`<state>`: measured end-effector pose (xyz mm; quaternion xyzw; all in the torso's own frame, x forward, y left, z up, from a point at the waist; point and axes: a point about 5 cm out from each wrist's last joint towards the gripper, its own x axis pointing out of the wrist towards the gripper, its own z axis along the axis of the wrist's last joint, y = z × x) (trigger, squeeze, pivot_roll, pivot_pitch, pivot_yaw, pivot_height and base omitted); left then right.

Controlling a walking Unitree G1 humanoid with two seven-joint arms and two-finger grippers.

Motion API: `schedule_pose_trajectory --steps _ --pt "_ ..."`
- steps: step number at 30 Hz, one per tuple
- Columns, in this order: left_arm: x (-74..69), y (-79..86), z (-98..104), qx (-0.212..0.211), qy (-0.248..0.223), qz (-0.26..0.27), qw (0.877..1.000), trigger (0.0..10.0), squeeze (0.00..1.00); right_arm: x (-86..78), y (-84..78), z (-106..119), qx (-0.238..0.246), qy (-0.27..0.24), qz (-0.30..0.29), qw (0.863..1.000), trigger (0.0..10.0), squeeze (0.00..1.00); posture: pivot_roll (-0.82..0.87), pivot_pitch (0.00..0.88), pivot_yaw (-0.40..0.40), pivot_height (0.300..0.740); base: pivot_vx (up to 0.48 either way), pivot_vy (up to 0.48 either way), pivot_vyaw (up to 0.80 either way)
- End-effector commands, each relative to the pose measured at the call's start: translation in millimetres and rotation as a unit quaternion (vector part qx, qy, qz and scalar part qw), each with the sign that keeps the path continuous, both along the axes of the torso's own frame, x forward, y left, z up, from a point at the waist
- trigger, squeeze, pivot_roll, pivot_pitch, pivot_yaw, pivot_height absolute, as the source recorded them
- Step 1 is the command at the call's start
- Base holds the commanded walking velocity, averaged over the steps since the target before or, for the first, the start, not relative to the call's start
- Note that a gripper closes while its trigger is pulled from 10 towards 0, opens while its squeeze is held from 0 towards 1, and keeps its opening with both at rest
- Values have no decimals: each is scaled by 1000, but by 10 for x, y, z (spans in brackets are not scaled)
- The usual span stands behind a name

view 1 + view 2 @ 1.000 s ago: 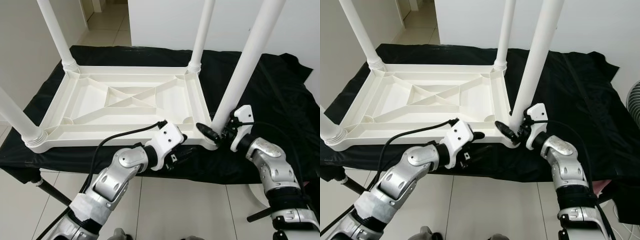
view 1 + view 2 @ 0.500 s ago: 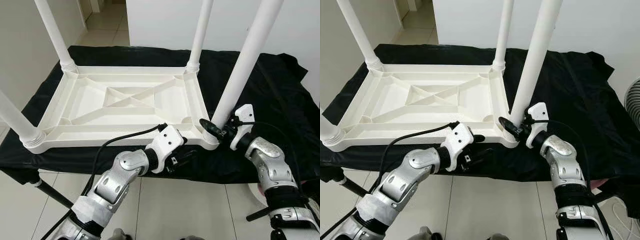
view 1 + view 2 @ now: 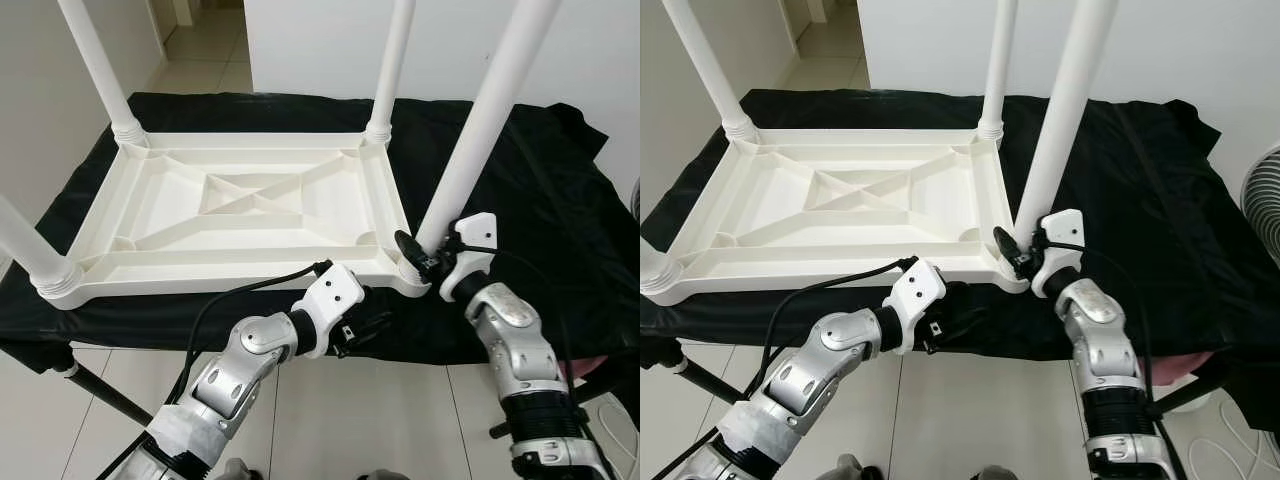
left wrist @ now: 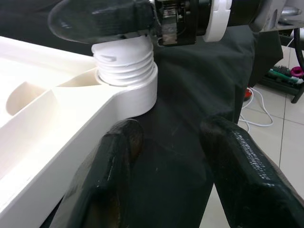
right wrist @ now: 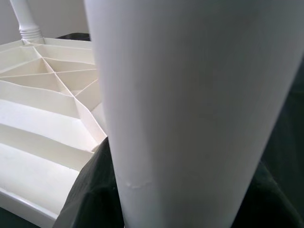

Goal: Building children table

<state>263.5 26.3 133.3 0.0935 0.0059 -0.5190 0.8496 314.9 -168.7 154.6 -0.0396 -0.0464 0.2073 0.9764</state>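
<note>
Black cloth draped over the work surface, pale tiled floor, white wall, fan at the edge.

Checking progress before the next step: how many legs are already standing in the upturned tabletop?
4. Far left corner leg, far right corner leg, near left corner leg, and near right corner leg, which the right gripper is at. None appear hidden.

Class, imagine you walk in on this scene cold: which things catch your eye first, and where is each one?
An upturned white plastic table lies on a black cloth, its four legs pointing up. At the near corner on the robot's right, the right gripper is clamped round the base of the nearest leg. The left gripper hangs at the cloth's front edge just below that corner, jaws open.
</note>
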Motion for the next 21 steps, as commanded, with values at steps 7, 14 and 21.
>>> schedule_pose_trajectory --steps 7,14,21 --pt "-4 70 -9 -8 3 -11 1000 10000 0 -48 357 163 51 -18 -73 996 10000 0 -122 53 15 740 0 0 0" --pt "64 163 30 -12 -5 5 1000 10000 0 -138 563 61 70 15 -188 979 10000 0 -113 50 4 740 0 0 0" --pt "90 182 45 -13 -8 10 1000 10000 0 -148 513 70 68 24 -204 976 10000 0 -116 50 2 740 0 0 0"
